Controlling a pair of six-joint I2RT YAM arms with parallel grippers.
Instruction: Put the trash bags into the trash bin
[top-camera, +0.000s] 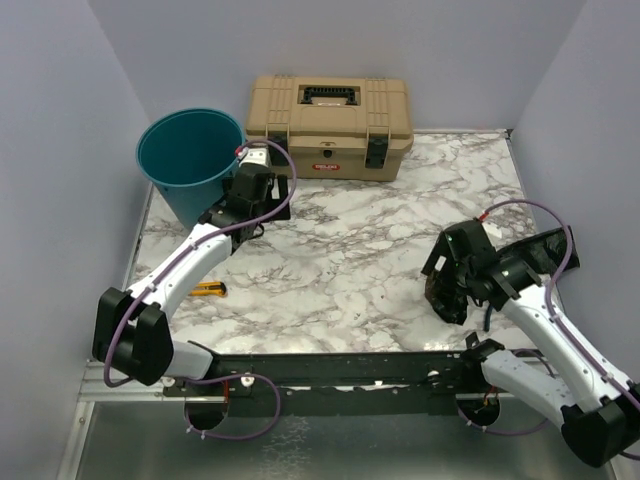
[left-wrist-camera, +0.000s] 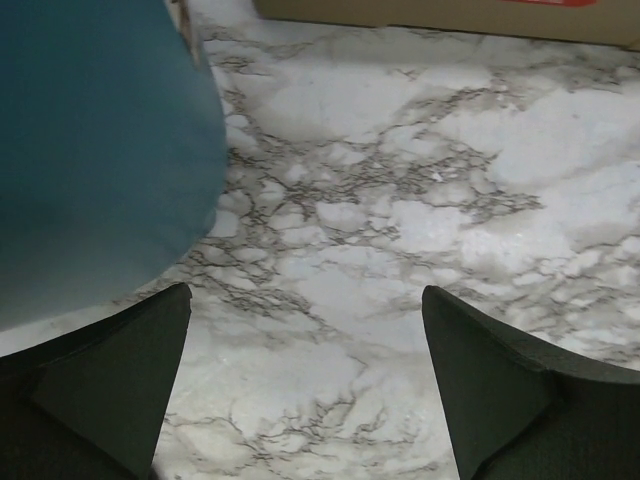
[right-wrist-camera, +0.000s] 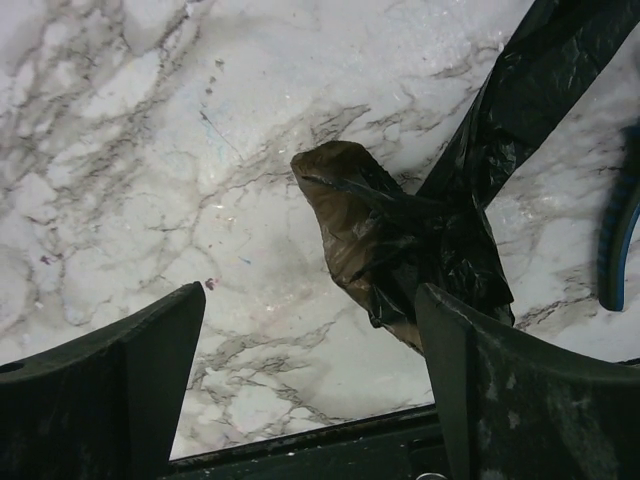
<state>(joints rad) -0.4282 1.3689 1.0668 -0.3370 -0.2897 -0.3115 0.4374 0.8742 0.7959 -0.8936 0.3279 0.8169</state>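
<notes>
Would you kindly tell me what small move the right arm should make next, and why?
Probably lower the right hand straight down onto the trash bag and close on it. That hand is open and empty, the crumpled bag lies on the table right under it, and the trash bin looks empty from the top view.

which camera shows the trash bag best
The right wrist view: the trash bag lies crumpled on the table, just ahead of the open right gripper. In the top view it is partly hidden by that gripper; the left wrist view misses it.
</notes>
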